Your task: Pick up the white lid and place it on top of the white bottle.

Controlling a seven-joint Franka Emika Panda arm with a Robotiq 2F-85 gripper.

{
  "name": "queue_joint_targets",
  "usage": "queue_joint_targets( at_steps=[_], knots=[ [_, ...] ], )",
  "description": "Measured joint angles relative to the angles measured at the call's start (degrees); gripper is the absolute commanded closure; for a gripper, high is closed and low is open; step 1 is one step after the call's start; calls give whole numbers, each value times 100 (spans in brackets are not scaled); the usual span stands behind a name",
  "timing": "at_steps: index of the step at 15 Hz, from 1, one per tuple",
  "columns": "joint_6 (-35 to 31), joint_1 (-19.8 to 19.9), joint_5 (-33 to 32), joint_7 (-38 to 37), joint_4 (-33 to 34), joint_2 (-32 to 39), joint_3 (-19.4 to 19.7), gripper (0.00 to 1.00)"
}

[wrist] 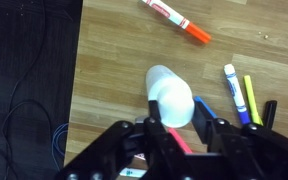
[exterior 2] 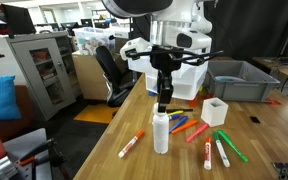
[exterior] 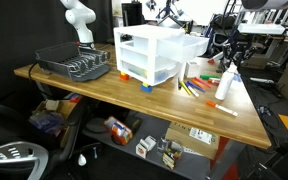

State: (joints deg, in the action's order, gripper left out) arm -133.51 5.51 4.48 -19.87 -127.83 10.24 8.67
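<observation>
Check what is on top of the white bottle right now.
The gripper is closed on the top of the white bottle. In the wrist view its fingers flank the bottle's white top; whether a lid is there cannot be told.

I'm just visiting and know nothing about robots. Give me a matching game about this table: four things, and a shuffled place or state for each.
1 white bottle
2 dish rack
3 orange-capped marker
4 white drawer unit

a lying flat on the tabletop
b between rack and markers
c upright between the fingers
d grey, at the end far from the bottle

Pairs: 1c, 2d, 3a, 4b
</observation>
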Motion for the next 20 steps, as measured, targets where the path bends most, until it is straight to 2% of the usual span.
queue_joint_targets(
  at_steps=[11, 20],
  knots=[
    [-105, -4, 31, 103, 1, 14, -31, 87],
    [-133, 1, 334, 320, 1, 23, -38, 87]
  ],
)
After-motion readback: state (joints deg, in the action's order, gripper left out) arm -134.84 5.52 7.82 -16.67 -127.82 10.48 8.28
